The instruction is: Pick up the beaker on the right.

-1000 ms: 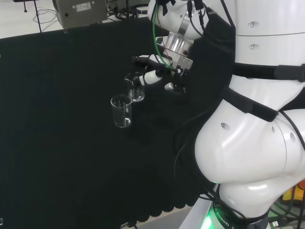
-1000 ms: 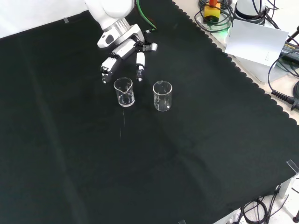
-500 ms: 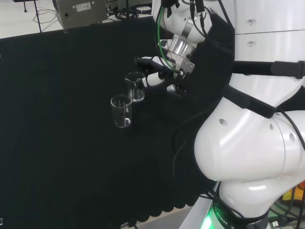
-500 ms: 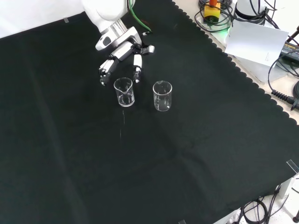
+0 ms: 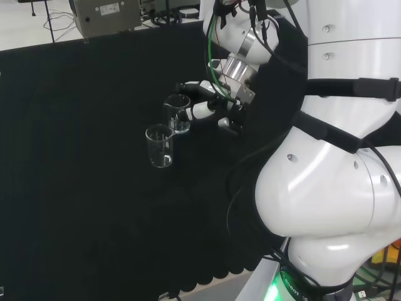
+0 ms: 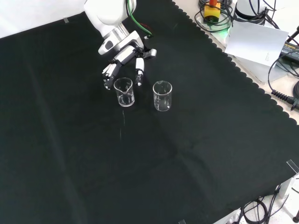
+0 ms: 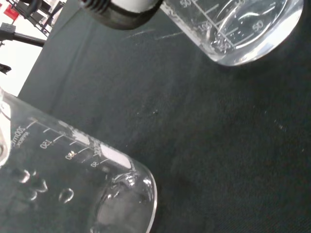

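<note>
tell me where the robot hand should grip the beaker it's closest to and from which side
Grip the beaker around its straight clear wall, about mid-height, coming in from the side where the robot hand already is, above it in the front view. It stands upright with its mouth open, so fingers and thumb can probably wrap the round wall. The other beaker stands apart on its right in that view, leaving room.

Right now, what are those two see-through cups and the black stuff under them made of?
The two beakers, one by the hand and one beside it, look like clear glass, maybe plastic: you see the cloth through them, their rims glint, and white measuring lines are printed on. The black cloth is matte fabric, creased, with a scalloped edge.
</note>
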### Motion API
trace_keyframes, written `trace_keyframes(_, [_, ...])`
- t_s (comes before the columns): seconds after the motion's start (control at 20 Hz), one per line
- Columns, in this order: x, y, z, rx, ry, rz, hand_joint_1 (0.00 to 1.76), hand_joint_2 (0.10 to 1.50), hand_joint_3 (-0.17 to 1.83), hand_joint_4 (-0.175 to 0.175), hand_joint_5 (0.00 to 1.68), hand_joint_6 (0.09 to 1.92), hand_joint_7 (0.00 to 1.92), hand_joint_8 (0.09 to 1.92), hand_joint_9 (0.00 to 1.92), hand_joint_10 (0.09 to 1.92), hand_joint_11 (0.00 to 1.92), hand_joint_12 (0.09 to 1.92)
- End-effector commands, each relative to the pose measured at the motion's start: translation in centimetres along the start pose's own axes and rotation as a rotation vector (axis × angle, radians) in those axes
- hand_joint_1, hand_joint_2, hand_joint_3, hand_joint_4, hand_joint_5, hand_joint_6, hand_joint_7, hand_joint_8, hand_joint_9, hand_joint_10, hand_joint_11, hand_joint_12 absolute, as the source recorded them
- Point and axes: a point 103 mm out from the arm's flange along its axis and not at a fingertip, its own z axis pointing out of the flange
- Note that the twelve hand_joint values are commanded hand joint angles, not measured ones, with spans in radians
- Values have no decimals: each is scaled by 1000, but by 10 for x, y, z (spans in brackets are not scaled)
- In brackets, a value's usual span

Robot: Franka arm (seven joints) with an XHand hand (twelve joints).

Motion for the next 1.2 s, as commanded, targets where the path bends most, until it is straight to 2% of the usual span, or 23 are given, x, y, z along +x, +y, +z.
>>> trace_keyframes(0.05, [-2,1,10,-16,38,-1,954,875,-175,-26,499,87,234,617,363,627,10,1394])
trace_keyframes(0.3, [-5,5,10,-56,79,-5,958,876,-175,-27,503,87,240,620,370,624,14,1394])
trace_keyframes(0.9, [-3,18,22,-23,134,-19,953,871,-175,-27,469,87,209,611,330,599,0,1383])
trace_keyframes(1.0, [3,27,33,-29,130,-15,952,870,-175,-26,468,87,207,611,329,598,0,1381])
trace_keyframes(1.2, [-4,21,26,-59,183,-22,954,872,-175,-26,497,87,221,618,341,602,0,1377])
